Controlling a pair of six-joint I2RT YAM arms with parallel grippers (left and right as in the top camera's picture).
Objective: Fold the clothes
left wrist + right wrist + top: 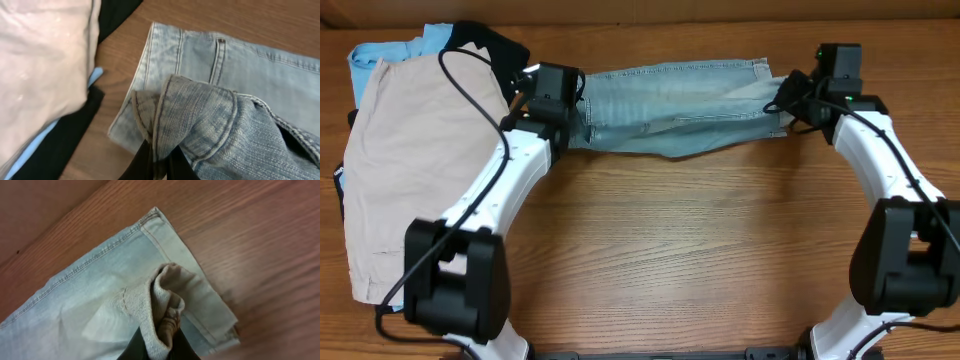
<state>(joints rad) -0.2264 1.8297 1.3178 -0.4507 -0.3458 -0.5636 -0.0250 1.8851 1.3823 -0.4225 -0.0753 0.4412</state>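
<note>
Your left fingers point(136, 167) are pinching the waistband edge of the shorts point(670, 105), your right fingers point(131, 349) are clamping a hem corner; bare bench point(690, 240) is lying open between your arms.

Faded blue denim shorts point(670, 110) on a brown wood-grain table point(700, 260).
I see pale, washed-out blue with tan stitching, the inside whiter. On the left-arm side of the denim are beige shorts point(410, 170), with a sky-blue garment point(375, 60) and a black garment point(495, 40) showing behind them.
</note>
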